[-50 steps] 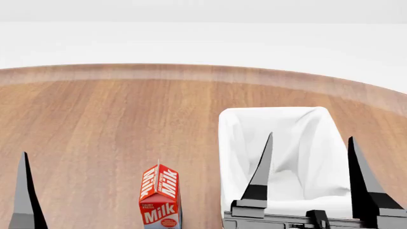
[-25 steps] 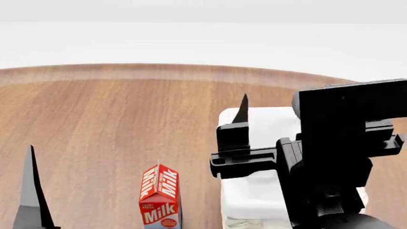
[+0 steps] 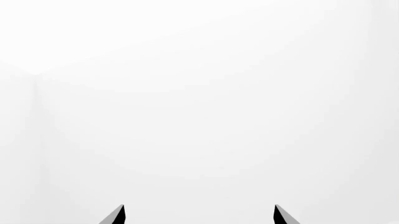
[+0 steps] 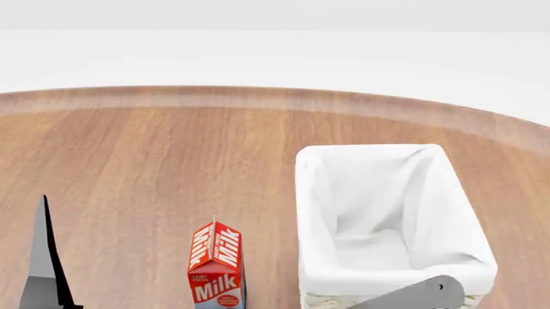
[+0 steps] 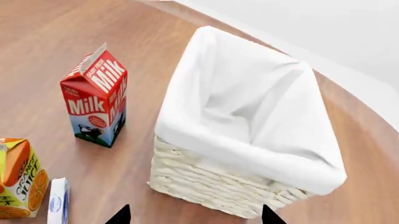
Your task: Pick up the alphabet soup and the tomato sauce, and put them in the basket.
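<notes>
In front of the cream wicker basket (image 5: 240, 154) with white lining, the right gripper (image 5: 194, 215) hovers, fingertips apart. Beside it stands a red milk carton (image 5: 95, 97). Left gripper (image 3: 198, 214) seemingly spread too, aimed at blank white.

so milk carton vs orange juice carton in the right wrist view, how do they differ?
The milk carton is red and white with a blue lower panel; the orange juice carton is orange and yellow with orange slices. The milk carton shows whole and stands nearer the basket; the juice carton is cut off by the frame edge. Both are upright gable-top cartons on the wooden table.
</notes>
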Motion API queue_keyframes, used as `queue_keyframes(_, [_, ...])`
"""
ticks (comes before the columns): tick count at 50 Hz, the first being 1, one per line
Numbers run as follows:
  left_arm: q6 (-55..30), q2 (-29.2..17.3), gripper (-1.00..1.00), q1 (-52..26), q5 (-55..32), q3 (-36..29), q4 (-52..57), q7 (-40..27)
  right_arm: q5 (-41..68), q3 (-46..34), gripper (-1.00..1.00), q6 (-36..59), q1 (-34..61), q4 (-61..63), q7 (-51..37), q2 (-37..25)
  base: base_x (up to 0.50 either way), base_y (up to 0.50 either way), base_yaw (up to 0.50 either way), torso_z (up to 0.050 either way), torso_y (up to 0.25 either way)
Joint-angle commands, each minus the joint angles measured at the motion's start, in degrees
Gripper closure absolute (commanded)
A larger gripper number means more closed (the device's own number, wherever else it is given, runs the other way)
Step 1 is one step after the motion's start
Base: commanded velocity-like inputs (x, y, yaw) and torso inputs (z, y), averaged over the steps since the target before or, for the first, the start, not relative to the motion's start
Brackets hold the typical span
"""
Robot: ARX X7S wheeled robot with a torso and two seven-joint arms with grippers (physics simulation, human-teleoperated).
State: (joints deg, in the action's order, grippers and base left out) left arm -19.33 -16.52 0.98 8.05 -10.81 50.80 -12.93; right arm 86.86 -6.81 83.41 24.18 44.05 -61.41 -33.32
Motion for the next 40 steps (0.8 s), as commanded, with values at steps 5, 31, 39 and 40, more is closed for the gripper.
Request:
queue_keyframes(5, [0.45, -0.36, -1.0, 0.49, 0.03, -0.37, -0.12, -0.62, -10.28, -4.32, -1.0, -3.31, -14.8, 3.47, 8.28, -2.19, 0.0, 0.0, 0.0, 0.0, 0.0])
queue_keyframes(31, [1.45, -1.04, -1.0, 1.44, -0.65, 0.26, -0.09, -1.79, -18.78, -14.49, -1.0, -5.56, -20.93, 0.81, 12.46, -4.56, 0.0, 0.0, 0.0, 0.0, 0.0])
queue_keyframes(39, [1.34, -1.2, -1.0, 1.45, -0.55, 0.09, 0.0, -2.01, -19.73, -16.14, -1.0, -6.53, -21.53, 0.51, 12.82, -5.31, 0.0, 0.0, 0.0, 0.0, 0.0])
queue_keyframes(40, [1.34, -1.22, -1.0, 1.46, -0.65, 0.1, 0.05, -1.99, -19.44, -16.06, -1.0, -6.4, -21.46, 0.53, 12.59, -5.27, 0.0, 0.0, 0.0, 0.0, 0.0])
